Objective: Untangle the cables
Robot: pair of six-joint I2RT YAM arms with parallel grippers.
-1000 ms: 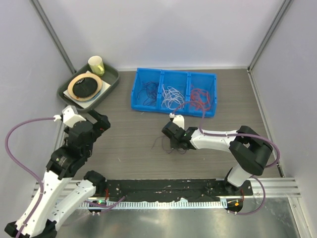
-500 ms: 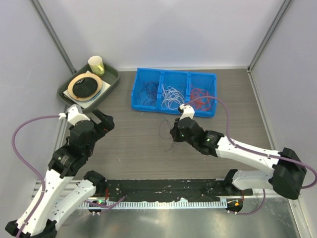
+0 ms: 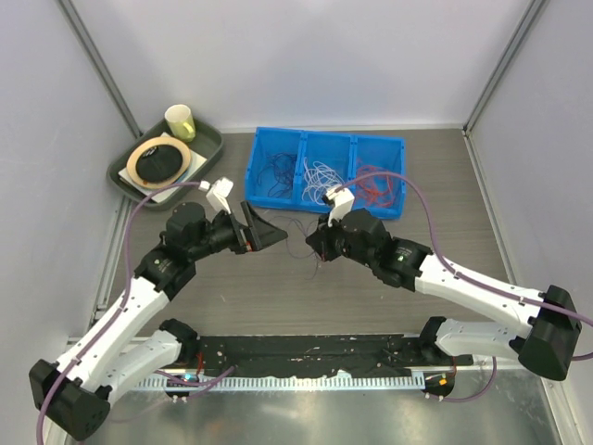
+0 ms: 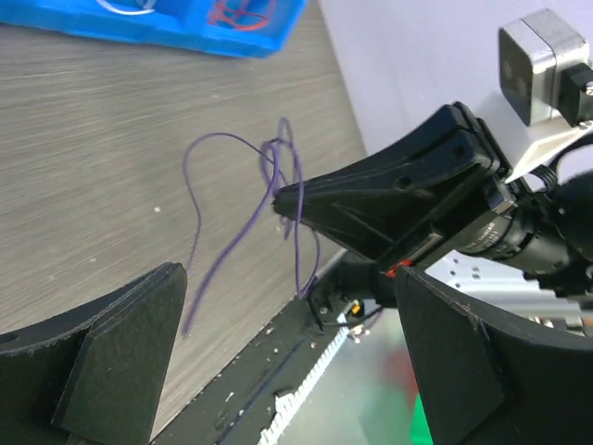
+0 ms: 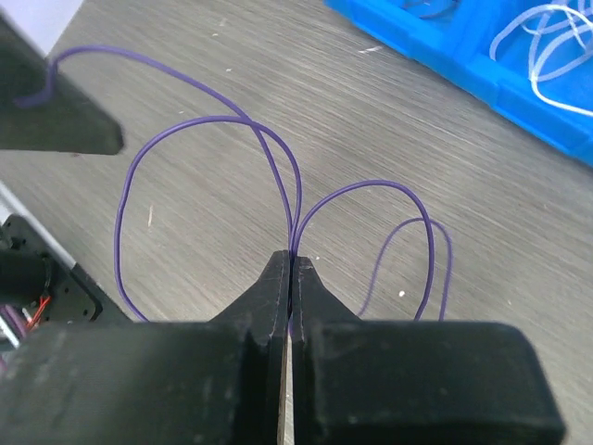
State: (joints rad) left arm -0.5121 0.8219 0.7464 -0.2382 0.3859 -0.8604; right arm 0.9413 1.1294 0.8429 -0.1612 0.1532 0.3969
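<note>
Left fingers (image 3: 263, 232) — agape — swung in beside right fingers (image 5: 289, 278) pinching cables (image 5: 366, 183).

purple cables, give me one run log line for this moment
right gripper: shut on purple cables | left gripper: open, close beside them | cables: loops hanging from the pinch, tangled

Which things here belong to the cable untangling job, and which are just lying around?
Job: purple cables, pinched in the shut right gripper; open left gripper; sorted cables in blue bin.
Lying about: green tray, yellow cup, tan-rimmed dark disc.
</note>
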